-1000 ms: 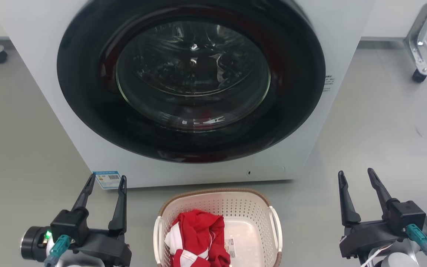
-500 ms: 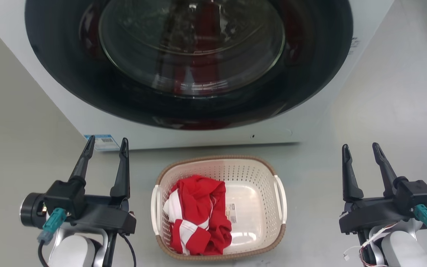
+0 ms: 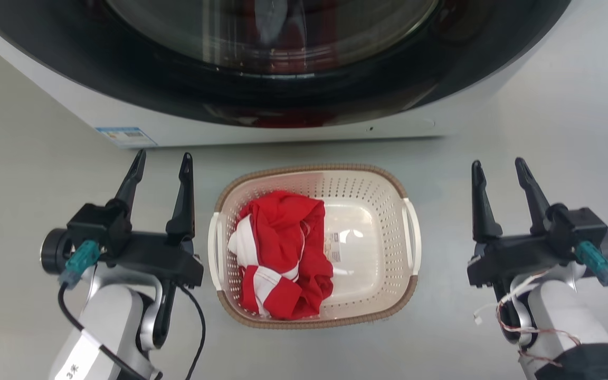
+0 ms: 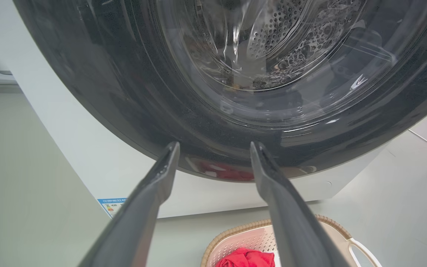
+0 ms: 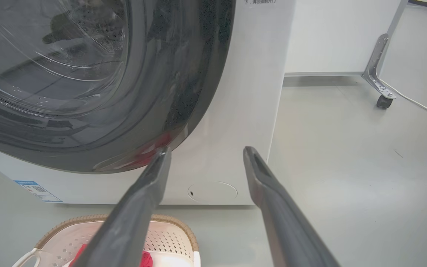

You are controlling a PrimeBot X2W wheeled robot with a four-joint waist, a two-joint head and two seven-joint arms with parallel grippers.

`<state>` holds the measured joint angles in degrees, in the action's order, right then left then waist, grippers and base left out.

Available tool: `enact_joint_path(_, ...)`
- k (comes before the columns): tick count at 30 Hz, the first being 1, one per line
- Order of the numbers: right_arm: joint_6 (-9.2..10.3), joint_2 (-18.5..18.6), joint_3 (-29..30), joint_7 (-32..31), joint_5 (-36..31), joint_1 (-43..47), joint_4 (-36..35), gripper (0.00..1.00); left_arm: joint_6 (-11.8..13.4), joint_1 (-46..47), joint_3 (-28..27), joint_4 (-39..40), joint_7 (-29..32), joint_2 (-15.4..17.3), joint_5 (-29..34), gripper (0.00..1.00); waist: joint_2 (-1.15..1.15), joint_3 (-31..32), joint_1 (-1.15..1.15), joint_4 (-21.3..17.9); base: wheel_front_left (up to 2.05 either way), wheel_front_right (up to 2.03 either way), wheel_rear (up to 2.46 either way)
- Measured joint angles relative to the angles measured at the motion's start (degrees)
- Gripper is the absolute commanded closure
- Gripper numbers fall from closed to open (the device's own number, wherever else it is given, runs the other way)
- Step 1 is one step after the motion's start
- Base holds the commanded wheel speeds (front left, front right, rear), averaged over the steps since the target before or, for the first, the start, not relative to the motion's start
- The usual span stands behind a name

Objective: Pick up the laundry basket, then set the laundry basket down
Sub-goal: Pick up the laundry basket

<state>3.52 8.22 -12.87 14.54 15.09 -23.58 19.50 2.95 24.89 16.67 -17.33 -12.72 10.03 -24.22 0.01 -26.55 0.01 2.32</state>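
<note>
- Placement: the laundry basket (image 3: 312, 168) stands upright on the grey floor (image 3: 547, 105), just in front of the washing machine (image 3: 283, 136) and between the two grippers, touching neither.
- Left gripper (image 3: 163, 155): fingers spread wide and holding nothing, near the basket's left handle (image 3: 213, 250) in the head view.
- Right gripper (image 3: 497, 162): also spread wide and empty, somewhat farther out from the right handle (image 3: 414, 237).
- Contents: a red and white garment (image 3: 283, 248) lies bunched over the left half. The right half of the smooth bottom is bare apart from a label (image 3: 335, 247).
- Handling, as a judgement: thin perforated plastic with one soft garment should be light. The walls will probably flex if squeezed, and the load sits slightly left of centre, so that side may dip a little.
- Where to hold: the two white side handles look best, one per gripper. Each is a slim bar standing off the wall, so a pair of fingers can close across it.
- Risk: the handles look smooth, so a loose pinch could slip. Raising both sides evenly should keep the basket level and the garment inside.
</note>
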Motion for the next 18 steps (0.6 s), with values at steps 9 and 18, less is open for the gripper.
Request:
enact_joint_path(9,-0.53,-0.7,-0.7,0.0,-0.6,-7.9,5.2,0.00,-2.9,9.5,0.8,-7.4,1.9,-1.8,-0.6,0.00,0.00,-7.8,0.00,0.1,0.00,0.00,0.00)
enact_joint_path(18,-2.05,-1.5,-3.1,0.2,-1.6,-14.8,10.4,0.00,-6.1,15.1,0.8,-15.9,4.2,-1.9,-1.8,0.00,0.00,-15.6,0.00,0.5,0.00,0.00,0.00)
